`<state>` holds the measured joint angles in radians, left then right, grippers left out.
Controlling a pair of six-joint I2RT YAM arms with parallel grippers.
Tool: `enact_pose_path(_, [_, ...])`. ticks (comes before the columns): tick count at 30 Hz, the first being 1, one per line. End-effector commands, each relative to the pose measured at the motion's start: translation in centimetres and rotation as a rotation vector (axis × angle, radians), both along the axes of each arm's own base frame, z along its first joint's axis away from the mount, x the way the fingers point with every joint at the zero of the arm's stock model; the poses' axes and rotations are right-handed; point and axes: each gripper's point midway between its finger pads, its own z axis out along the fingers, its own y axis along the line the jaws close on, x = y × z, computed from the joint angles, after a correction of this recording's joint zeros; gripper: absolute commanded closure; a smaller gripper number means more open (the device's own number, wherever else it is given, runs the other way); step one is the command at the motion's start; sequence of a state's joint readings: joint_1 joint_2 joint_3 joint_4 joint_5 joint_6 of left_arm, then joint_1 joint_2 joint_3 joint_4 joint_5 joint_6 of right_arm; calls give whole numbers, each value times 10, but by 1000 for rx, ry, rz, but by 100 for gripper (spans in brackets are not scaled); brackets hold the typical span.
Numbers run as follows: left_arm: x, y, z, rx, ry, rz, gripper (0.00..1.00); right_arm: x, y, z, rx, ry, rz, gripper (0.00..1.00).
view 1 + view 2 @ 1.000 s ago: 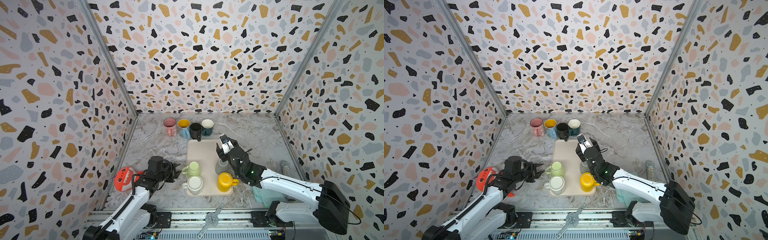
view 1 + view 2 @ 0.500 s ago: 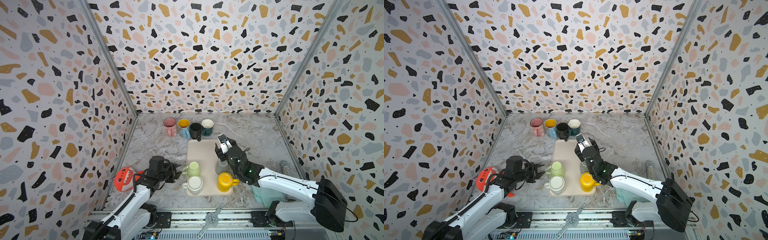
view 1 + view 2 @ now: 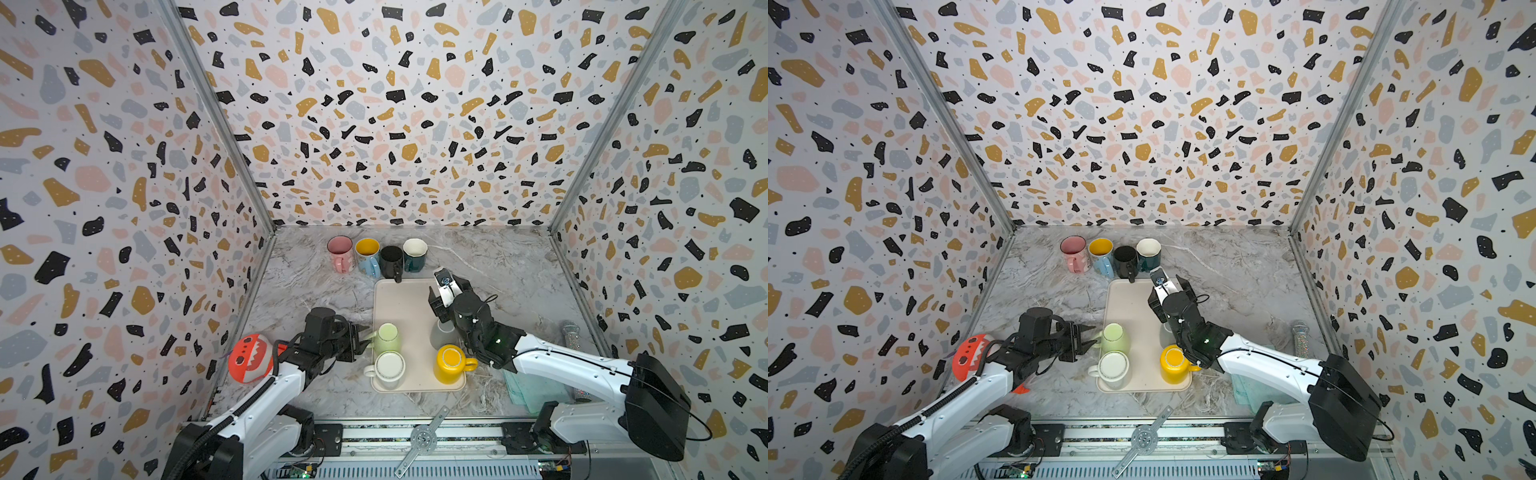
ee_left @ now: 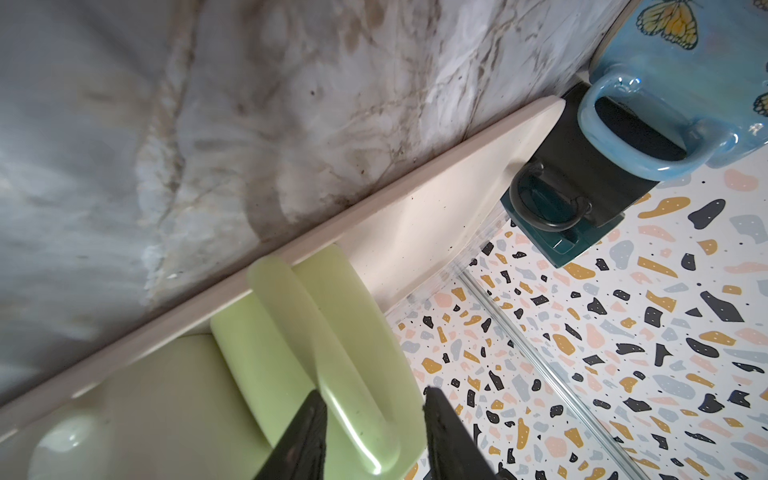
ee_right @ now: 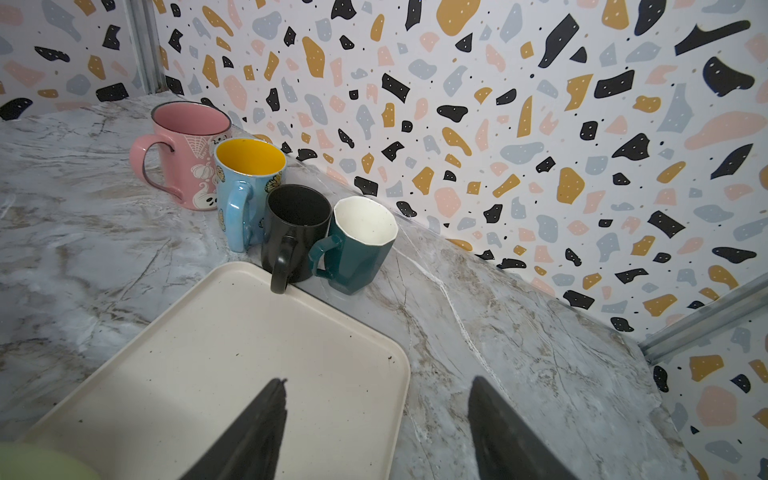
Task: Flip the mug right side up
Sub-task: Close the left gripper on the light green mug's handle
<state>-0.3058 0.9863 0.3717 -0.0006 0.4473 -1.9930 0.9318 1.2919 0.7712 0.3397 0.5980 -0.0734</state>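
Left gripper (image 3: 367, 338) reaches in level from the left, jaws partly parted. Its two black fingers (image 4: 302, 436) straddle the handle (image 4: 332, 365) of the pale green mug (image 3: 387, 338). One finger lies against the handle and the other stands a little clear of it, so nothing is clamped.

The green mug stands on the left side of a cream tray (image 3: 405, 299), apparently mouth down with its flat base up. Just in front of it on the tray is a white mug (image 3: 390, 366). A grey mug (image 3: 441, 333) and a yellow mug (image 3: 451, 362) stand on the tray's right side.

Right gripper (image 5: 378, 384) hovers over the bare far part of the tray, jaws spread wide and empty.

Beyond the tray, four upright mugs stand in a row on the marble table (image 3: 311, 291): pink (image 3: 340, 252), blue with a yellow inside (image 3: 368, 254), black (image 3: 391, 261) and teal (image 3: 414, 253). The black mug's handle overhangs the tray's far edge.
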Motion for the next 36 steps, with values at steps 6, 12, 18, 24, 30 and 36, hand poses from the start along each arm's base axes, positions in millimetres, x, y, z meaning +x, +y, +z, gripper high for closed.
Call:
enact_pose_path(6, [11, -2, 1, -14, -21, 22, 62, 4, 0, 11, 21, -14, -25, 29])
enact_pose_path(12, [15, -4, -6, -7, -10, 21, 64, 4, -1, 9, 14, -14, -32, 29])
enact_pose_path(18, [22, -5, -7, -7, -16, 28, 68, 6, -3, 7, 7, -10, -40, 29])
enact_pose_path(24, [25, -7, -10, -14, -12, 27, 71, 8, -2, 4, -1, -6, -42, 29])
enact_pose_path(30, [33, -10, -9, -17, -18, 26, 74, 10, -1, 1, -9, -1, -44, 28])
enact_pose_path(36, [40, -14, -8, -24, -24, 12, 76, 13, 0, -1, -19, 2, -45, 28])
